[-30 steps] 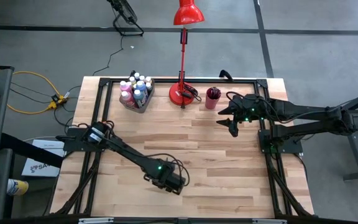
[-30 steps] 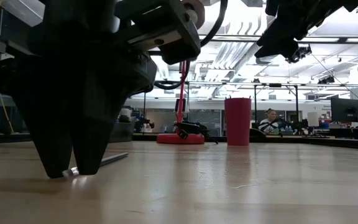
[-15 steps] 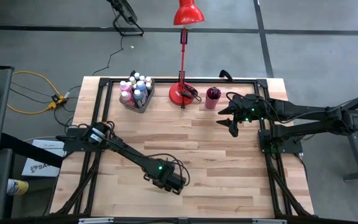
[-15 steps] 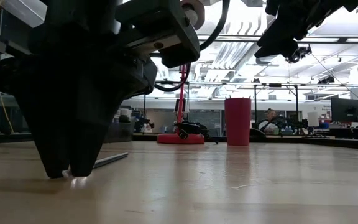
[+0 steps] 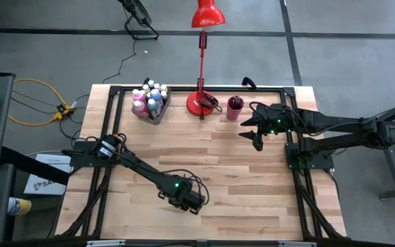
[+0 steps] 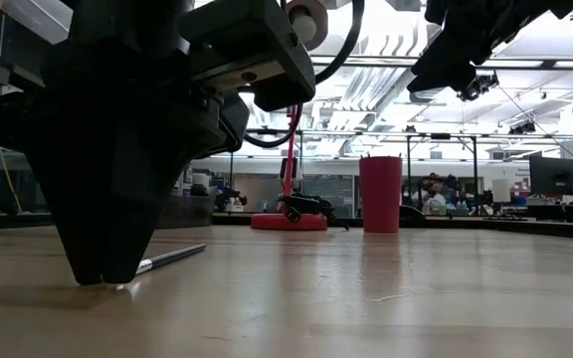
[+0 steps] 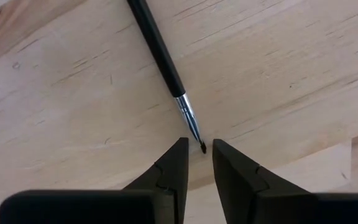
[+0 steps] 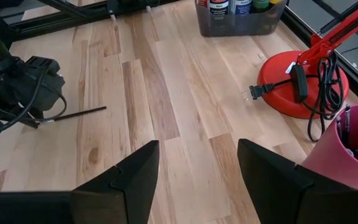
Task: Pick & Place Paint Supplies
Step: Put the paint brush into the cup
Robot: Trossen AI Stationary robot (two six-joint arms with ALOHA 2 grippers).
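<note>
A thin dark-handled paintbrush [image 7: 160,56] lies flat on the wooden table near its middle front, also seen as the paintbrush [image 8: 73,114] in the right wrist view. My left gripper [image 7: 201,149] points down over the brush's bristle tip [image 7: 202,147]. Its fingers are narrowly open on either side of the tip, and a gap shows on both sides. In the low view the left gripper [image 6: 107,276] reaches down to the tabletop. My right gripper [image 5: 256,140] hangs open and holds nothing, above the table's far right. Paint bottles [image 5: 149,96] stand in the grey bin.
The grey bin [image 5: 158,112] stands at the far left of the table. A red desk lamp [image 5: 200,103] with a loose cord and plug [image 8: 253,93] stands at the far middle. A dark red cup [image 5: 234,108] holding brushes is beside it. Bare wood lies between.
My left gripper's fingers have drawn closer together around the brush's tip, staying in place at the tabletop. The brush has not moved.
</note>
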